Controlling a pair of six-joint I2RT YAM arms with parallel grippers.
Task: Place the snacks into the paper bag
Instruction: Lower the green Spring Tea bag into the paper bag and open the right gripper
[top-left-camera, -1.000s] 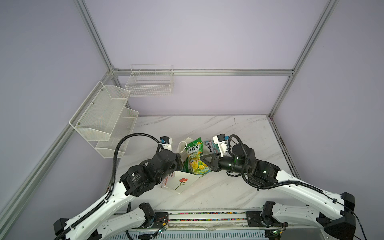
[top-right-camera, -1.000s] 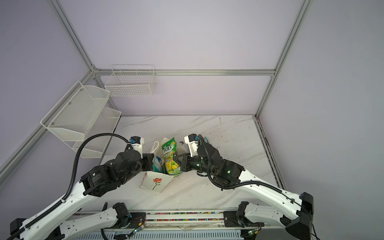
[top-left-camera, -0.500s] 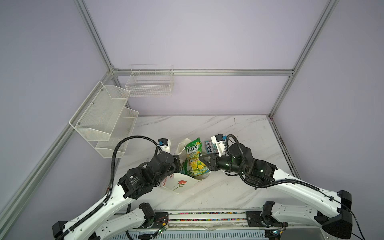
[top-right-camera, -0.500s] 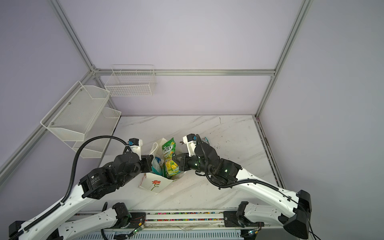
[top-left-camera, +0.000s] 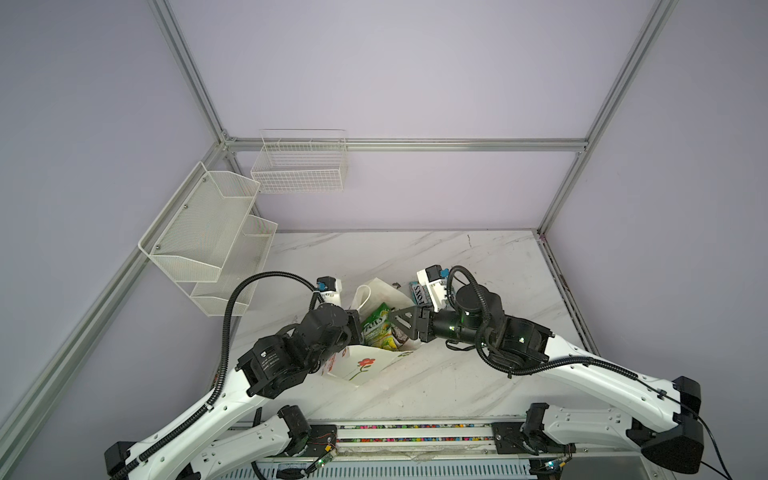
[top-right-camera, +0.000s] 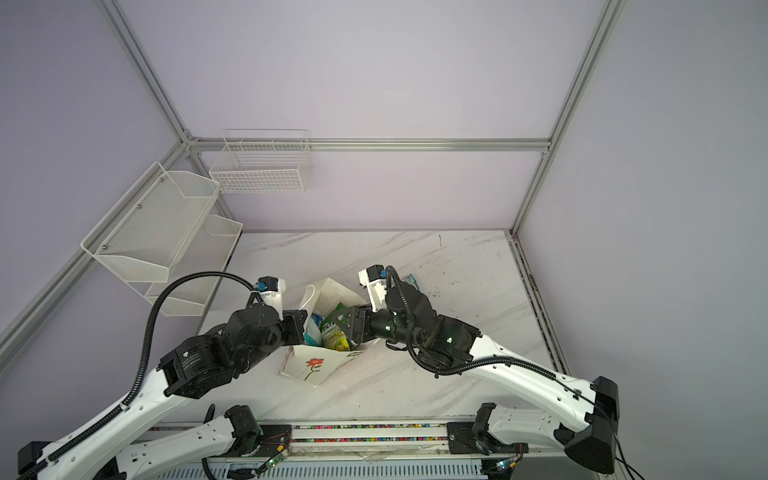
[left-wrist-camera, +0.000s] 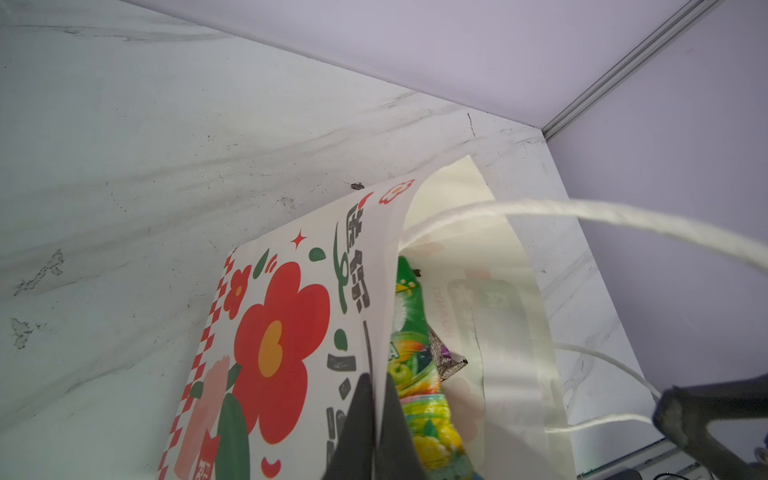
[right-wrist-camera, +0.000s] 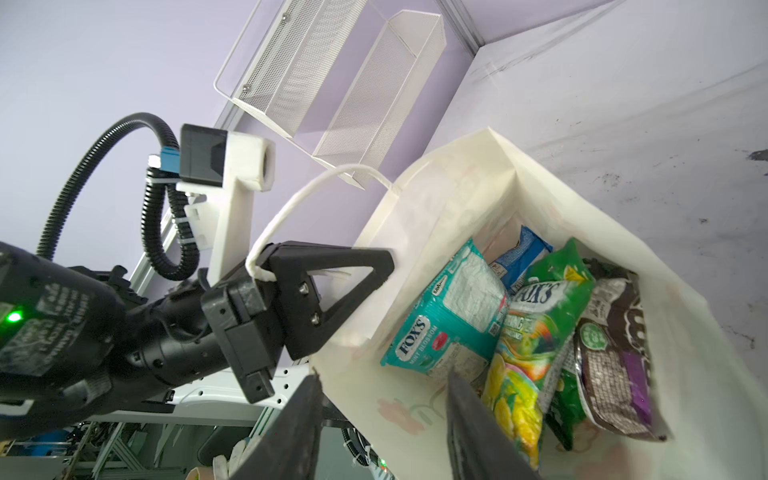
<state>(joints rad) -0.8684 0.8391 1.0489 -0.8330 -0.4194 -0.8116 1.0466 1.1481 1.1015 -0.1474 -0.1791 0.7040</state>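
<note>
The left gripper (left-wrist-camera: 376, 401) is clamped tight on the top edge of the paper bag (left-wrist-camera: 270, 332), 1 finger on the printed outside and 1 inside, holding the mouth open. In the right wrist view a white cord handle (right-wrist-camera: 291, 208) loops over that gripper's black finger. The right gripper (right-wrist-camera: 384, 374) has its 2 fingers spread well apart and grips nothing; it hangs right at the bag's mouth, above the near rim.

Just beyond those spread fingers, inside the bag, I can see a teal FOX'S pouch (right-wrist-camera: 449, 316) with a blue packet (right-wrist-camera: 519, 257) behind it. A green FOX'S pouch (right-wrist-camera: 540, 324) leans against the teal one, and a dark brown packet (right-wrist-camera: 615, 345) sits by the far wall. A 2nd teal pouch (top-left-camera: 419, 293) lies outside the bag on the table (top-left-camera: 478, 257), just beside the right arm's wrist camera, right of centre in a top view.

The bag stands in the lower middle of both top views, between the 2 arms, a red flower on its front. The table is white with grey marble veins. Around it are plain lilac walls (top-left-camera: 415, 83) and an aluminium frame (top-left-camera: 415, 144). A 2-tier mesh shelf (top-left-camera: 199, 232) hangs at the left, and a wire basket (top-left-camera: 301, 166) hangs on the back wall, upper left of centre
</note>
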